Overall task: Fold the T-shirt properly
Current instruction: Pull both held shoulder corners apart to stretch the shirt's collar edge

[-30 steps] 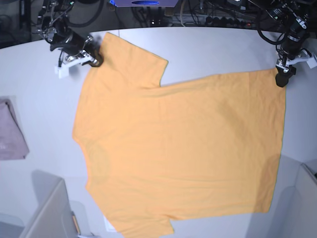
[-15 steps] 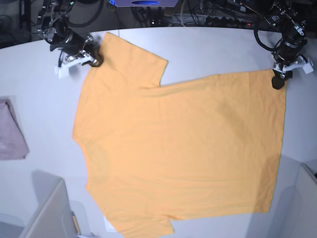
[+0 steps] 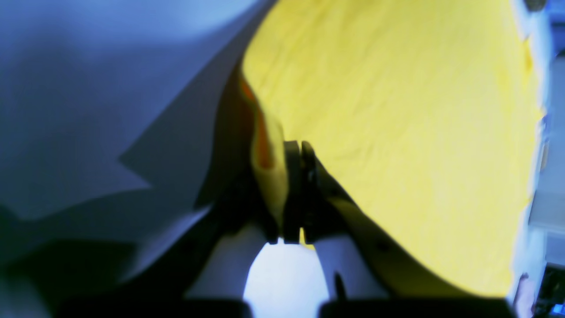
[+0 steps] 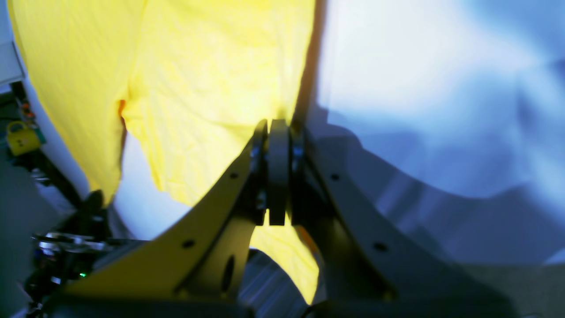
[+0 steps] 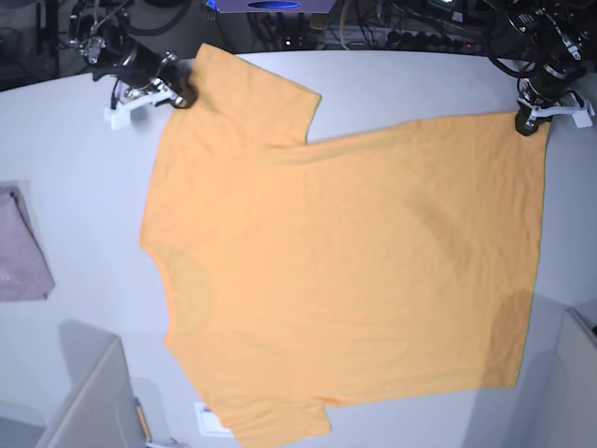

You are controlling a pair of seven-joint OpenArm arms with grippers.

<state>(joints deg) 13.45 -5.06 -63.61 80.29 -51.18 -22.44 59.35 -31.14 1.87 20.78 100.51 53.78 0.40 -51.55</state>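
The light-orange T-shirt (image 5: 345, 261) lies spread flat on the white table (image 5: 75, 205), plain side up, collar end at the left. My left gripper (image 5: 528, 122) is shut on the shirt's far right hem corner. In the left wrist view its tips (image 3: 296, 150) pinch the cloth edge (image 3: 397, 132). My right gripper (image 5: 182, 93) is shut on the far left shoulder by the sleeve. In the right wrist view its tips (image 4: 277, 132) clamp the cloth (image 4: 198, 97).
A small pinkish-mauve folded cloth (image 5: 20, 247) lies at the table's left edge. Grey bin corners stand at the front left (image 5: 93, 401) and front right (image 5: 574, 373). Cables and equipment line the far edge (image 5: 373, 23).
Both grippers have moved toward the far edge of the table, dragging the shirt's far edge with them. The shirt has shifted back and lies a bit tauter.
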